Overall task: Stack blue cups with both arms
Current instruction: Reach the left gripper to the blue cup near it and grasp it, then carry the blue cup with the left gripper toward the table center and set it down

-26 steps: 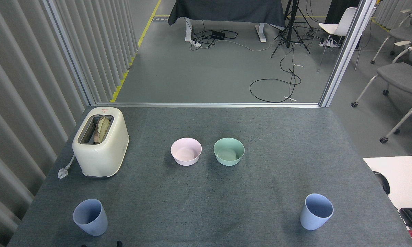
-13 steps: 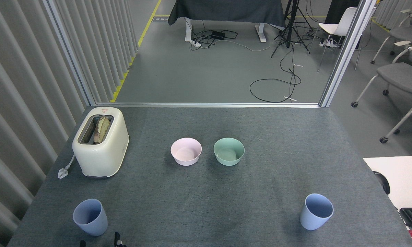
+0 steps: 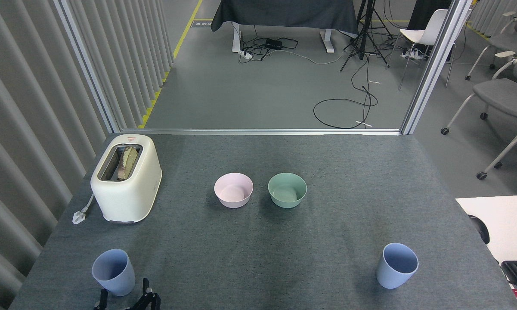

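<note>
Moving forward toward the left blue cup (image 3: 113, 272), the left gripper (image 3: 122, 297) has its fingers (image 3: 145, 287) apart, ready to grab it.

On the table (image 3: 327, 163), two bowls (image 3: 233, 190) sit side by side in the middle, a toaster (image 3: 126, 184) far left, and one cup (image 3: 113, 272) near each front corner.

No legible text anywhere; only a small red mark on top of the cream toaster (image 3: 126, 180) near the bench's left edge, too small to read.
</note>
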`<state>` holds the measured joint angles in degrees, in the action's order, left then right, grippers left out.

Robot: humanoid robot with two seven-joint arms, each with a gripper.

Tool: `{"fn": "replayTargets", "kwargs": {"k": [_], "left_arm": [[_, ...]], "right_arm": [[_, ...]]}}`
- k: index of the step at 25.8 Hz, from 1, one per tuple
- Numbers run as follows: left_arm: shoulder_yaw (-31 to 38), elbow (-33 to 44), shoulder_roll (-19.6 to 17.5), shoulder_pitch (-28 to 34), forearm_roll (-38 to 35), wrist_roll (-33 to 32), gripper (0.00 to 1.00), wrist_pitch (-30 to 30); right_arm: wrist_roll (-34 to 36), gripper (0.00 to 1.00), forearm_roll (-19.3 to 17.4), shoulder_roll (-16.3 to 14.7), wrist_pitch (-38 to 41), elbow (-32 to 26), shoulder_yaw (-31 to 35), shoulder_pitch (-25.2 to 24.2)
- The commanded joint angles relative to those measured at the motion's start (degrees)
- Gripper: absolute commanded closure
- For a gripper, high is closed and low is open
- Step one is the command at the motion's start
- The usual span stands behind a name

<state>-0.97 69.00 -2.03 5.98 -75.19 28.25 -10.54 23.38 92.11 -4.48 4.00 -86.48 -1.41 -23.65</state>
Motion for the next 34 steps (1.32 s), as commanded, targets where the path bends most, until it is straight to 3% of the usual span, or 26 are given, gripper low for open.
{"fn": "replayTargets", "kwargs": {"k": [1,20,21,24,26,32,34], "left_arm": [[2.29,-1.41,-0.17,-1.49,-0.05,-0.04,0.00,0.00],[3.43,-7.74,-0.34,-6.42,0.04,-0.04,0.00,0.17],[3.43,-7.82,-0.34,-6.50,0.04,-0.04,0.01,0.26],[3.34,-7.21,-0.43,-6.06,-0.13,-0.04,0.27,1.23],[3.25,-6.86,-0.43,-5.98,-0.22,-0.04,0.38,2.28],[2.11,0.26,-0.25,-4.39,-0.75,-0.04,0.43,7.64],[-1.49,3.51,-0.17,-3.52,-1.28,-0.04,0.43,9.05]], "right_arm": [[0.00,0.00,0.00,0.00,0.04,0.00,0.00,0.00],[0.00,0.00,0.00,0.00,0.04,0.00,-0.09,0.00],[0.00,0.00,0.00,0.00,0.04,0.00,-0.09,0.00],[0.00,0.00,0.00,0.00,0.04,0.08,-0.09,0.00],[0.00,0.00,0.00,0.00,0.04,0.08,-0.09,0.00],[0.00,0.00,0.00,0.00,0.04,0.08,-0.09,0.00],[0.00,0.00,0.00,0.00,-0.05,0.08,-0.09,0.00]]}}
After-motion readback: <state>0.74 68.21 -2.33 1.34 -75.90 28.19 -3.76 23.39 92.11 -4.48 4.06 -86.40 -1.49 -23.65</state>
